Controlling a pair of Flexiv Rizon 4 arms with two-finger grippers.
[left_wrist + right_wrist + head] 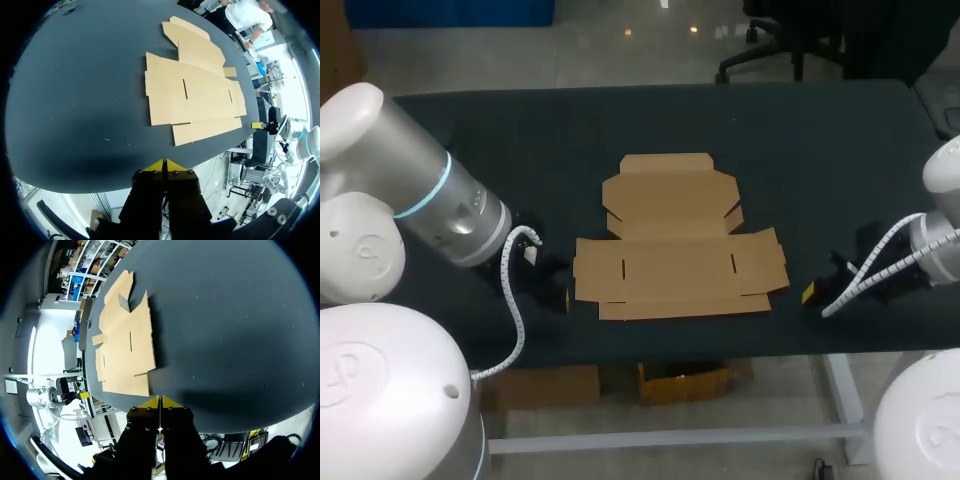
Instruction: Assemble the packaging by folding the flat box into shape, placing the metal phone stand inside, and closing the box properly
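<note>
- We've got the box (675,240) lying flat and unfolded on the dark table (500,140), about mid-table, with its near flap close to the near edge.
- The far part of the box is the narrower panel with angled corners. The wider panel with two short slits sits nearer, and its side flaps spread out left and right.
- Our left gripper (164,164) hangs low over the near edge, to the left of the box and not touching it. Its yellow tips are pressed together with nothing between them.
- Our right gripper (160,401) sits opposite, over the near edge to the right of the box and clear of it. Its tips are also together and hold nothing.
- From each wrist we look out over bare table to the cardboard ahead, some flaps standing up a little off the surface.
- Beyond the far side of the box in each wrist view, we catch the other arm's yellow tip.
</note>
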